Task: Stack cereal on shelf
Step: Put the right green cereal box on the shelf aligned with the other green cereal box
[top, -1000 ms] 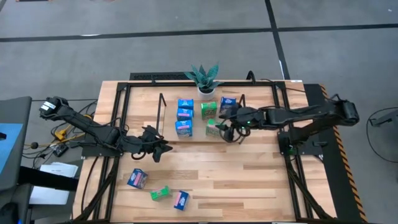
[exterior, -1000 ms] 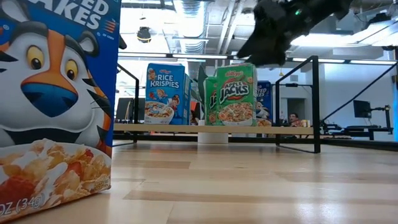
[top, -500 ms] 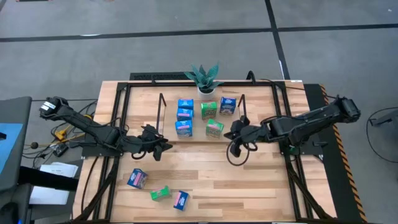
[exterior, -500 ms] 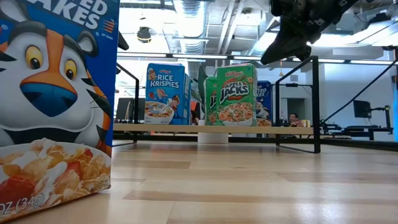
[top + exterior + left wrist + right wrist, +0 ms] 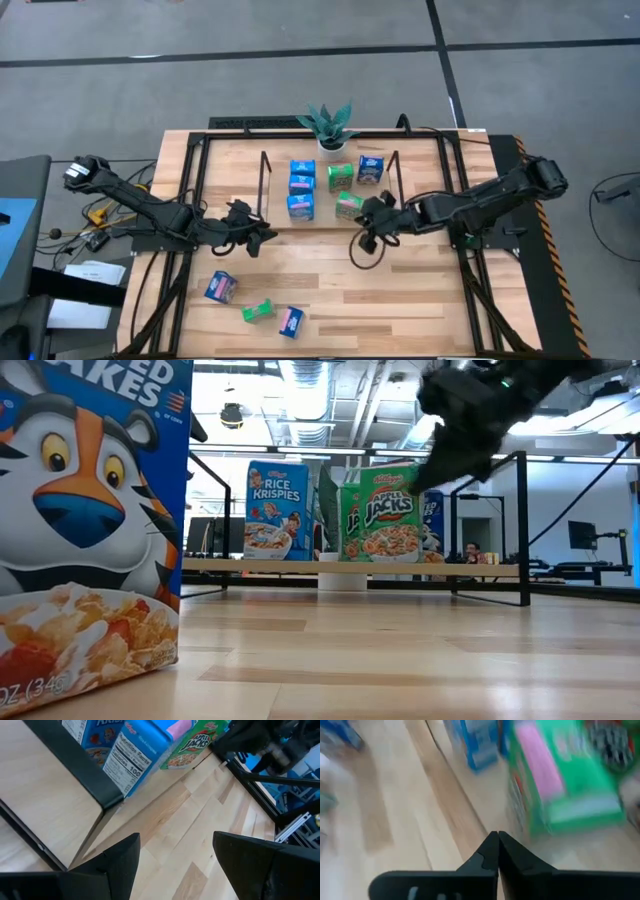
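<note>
Shelf [image 5: 322, 216] sat at the table's far middle, just in front of a potted plant [image 5: 330, 124]. Six boxes stood upright on it. Three blue boxes [image 5: 300, 187] formed a column near the left wire end. Two green boxes [image 5: 345, 191] stood in the middle, one behind the other. One more blue box [image 5: 369, 168] stood at the back by the right wire end. From table level, a Rice Krispies box [image 5: 277, 510] and an Apple Jacks box [image 5: 389, 512] faced forward on the board.

Three boxes lay loose on the table's near left, well apart from the shelf: a blue one [image 5: 220, 288], a green one [image 5: 258, 311], and a blue-and-pink one [image 5: 290, 320]. A Frosted Flakes box [image 5: 90, 520] filled the left of the low view.

Right gripper [image 5: 366, 216] hovered at the shelf's front edge, just beside the front green box, above the board. Its fingers [image 5: 490, 851] were pressed tip to tip, holding nothing. Its wrist camera looked at the green box [image 5: 560, 785] close up, blurred.

Left gripper [image 5: 262, 237] waited well above the table, just left of the shelf's front corner. Its fingers [image 5: 120, 857] were spread wide with bare wood between them. Its camera looked along the shelf's left end past a blue box [image 5: 137, 755].

A person [image 5: 470, 550] showed small in the room beyond.
</note>
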Controlling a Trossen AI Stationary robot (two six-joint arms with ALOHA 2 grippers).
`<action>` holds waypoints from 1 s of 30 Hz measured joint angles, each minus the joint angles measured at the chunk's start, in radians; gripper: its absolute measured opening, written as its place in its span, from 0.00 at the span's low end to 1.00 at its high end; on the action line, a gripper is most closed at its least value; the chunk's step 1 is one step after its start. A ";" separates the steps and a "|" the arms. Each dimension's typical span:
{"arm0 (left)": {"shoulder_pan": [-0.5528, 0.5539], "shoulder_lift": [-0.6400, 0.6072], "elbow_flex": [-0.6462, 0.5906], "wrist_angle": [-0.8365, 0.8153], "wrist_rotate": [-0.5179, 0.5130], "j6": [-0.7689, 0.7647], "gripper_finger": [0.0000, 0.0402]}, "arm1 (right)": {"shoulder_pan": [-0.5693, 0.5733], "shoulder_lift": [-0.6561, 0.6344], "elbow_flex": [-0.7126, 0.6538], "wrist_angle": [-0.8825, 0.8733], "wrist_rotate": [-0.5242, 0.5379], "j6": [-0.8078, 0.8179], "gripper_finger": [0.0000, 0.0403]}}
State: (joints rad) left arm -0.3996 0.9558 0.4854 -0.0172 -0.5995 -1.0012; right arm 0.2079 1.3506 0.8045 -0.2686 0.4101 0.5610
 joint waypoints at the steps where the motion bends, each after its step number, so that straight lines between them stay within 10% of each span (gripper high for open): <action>1: 0.000 0.000 0.000 -0.001 0.000 -0.005 0.60 | -0.002 0.000 -0.005 -0.019 0.000 -0.002 0.06; 30: 0.000 0.000 0.000 -0.048 -0.016 -0.007 0.60 | -0.142 0.000 0.045 0.056 -0.013 -0.125 0.06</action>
State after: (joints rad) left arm -0.3994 0.9558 0.4854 -0.0652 -0.6158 -1.0078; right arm 0.0655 1.3510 0.8496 -0.2122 0.3972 0.4357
